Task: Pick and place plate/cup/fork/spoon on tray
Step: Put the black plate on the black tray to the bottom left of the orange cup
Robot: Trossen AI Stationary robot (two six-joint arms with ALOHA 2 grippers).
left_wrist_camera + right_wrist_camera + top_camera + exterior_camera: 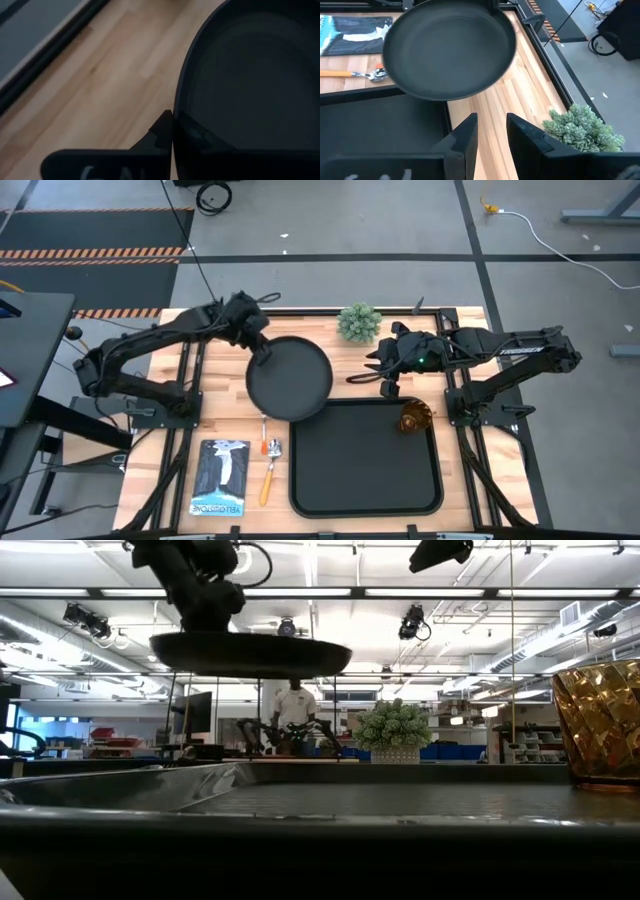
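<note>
The round black plate (290,378) hangs level in the air, over the table and the tray's far left corner; the low view shows it lifted (250,653). My left gripper (264,352) is shut on its far left rim. The black tray (300,480) lies at the near middle, with the amber cup (416,417) standing in its far right corner. The spoon (268,472) and the fork (263,430) lie on the table left of the tray. My right gripper (376,376) is open and empty, above the table near the plant. My left gripper pinches the plate's rim (176,107) at the plate's far left, one finger (159,134) outside the rim and one (197,136) inside the plate. The fingers come from the far left, slanting down. The plate is lifted clear and sits level.
A small green potted plant (358,322) stands at the table's far edge, near my right gripper. A dark printed packet (220,477) lies at the near left. A person stands in the room beyond the table (294,705).
</note>
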